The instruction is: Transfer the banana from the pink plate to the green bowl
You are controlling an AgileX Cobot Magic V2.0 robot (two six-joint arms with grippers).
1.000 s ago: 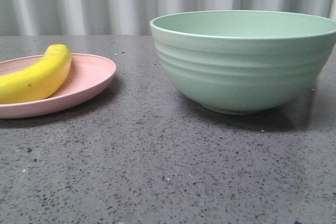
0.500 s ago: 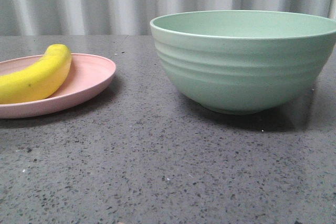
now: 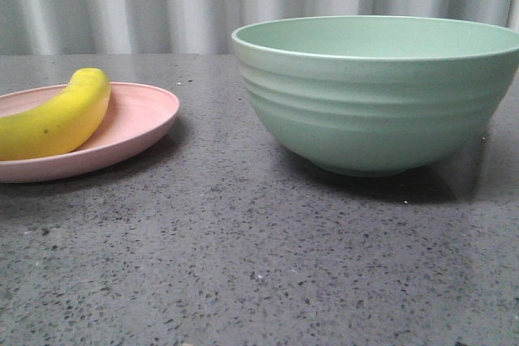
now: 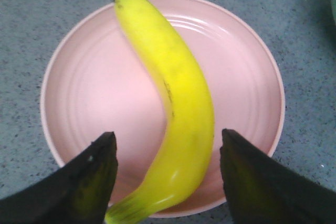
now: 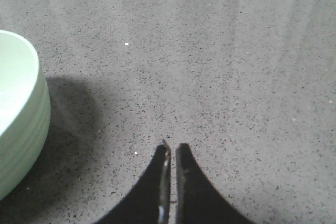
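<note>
A glossy yellow banana point(image 3: 57, 123) lies on the pale pink plate point(image 3: 142, 115) at the table's left. From the left wrist camera the banana point(image 4: 176, 98) curves across the plate point(image 4: 84, 93), greenish stem end nearest the fingers. My left gripper point(image 4: 168, 145) hovers above it, open, one dark finger on each side of the banana's stem half, nothing held. To the right stands the ridged mint-green bowl point(image 3: 381, 91), with nothing visible inside it. My right gripper point(image 5: 172, 148) is shut with nothing in it over bare table, and the bowl point(image 5: 18, 124) shows at that view's edge. Neither gripper shows in the front view.
The surface is a dark speckled grey tabletop point(image 3: 243, 265). A pale corrugated wall point(image 3: 162, 2) runs behind it. The bowl casts a shadow point(image 5: 73, 108) on the table on the right arm's side.
</note>
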